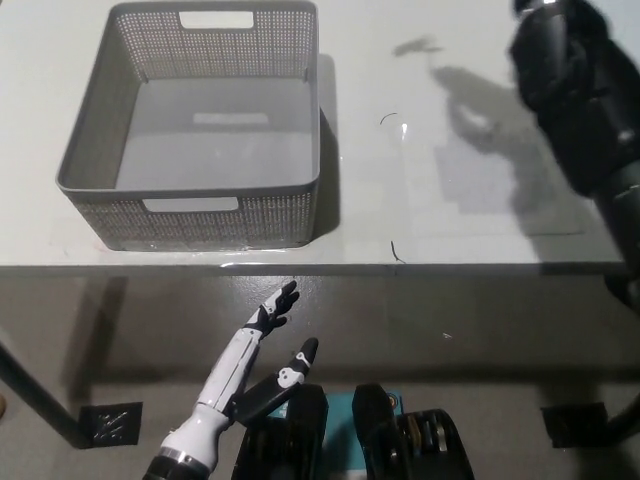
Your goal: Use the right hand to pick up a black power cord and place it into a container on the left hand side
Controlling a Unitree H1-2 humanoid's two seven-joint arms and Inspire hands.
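Note:
The grey mesh basket (88, 130) stands on the left of the white table (470, 220), and nothing lies inside it. My black right arm (575, 95) rises at the top right, and its hand is cut off by the picture's top edge. No black power cord shows anywhere; only the arm's shadow (455, 80) falls on the tabletop. My white left hand (262, 335) rests open below the table's front edge, at the lower left.
Small dark marks (389, 118) lie on the tabletop right of the basket. The table's front edge (400, 266) runs across the middle of the picture. Below it is the grey floor (480, 340).

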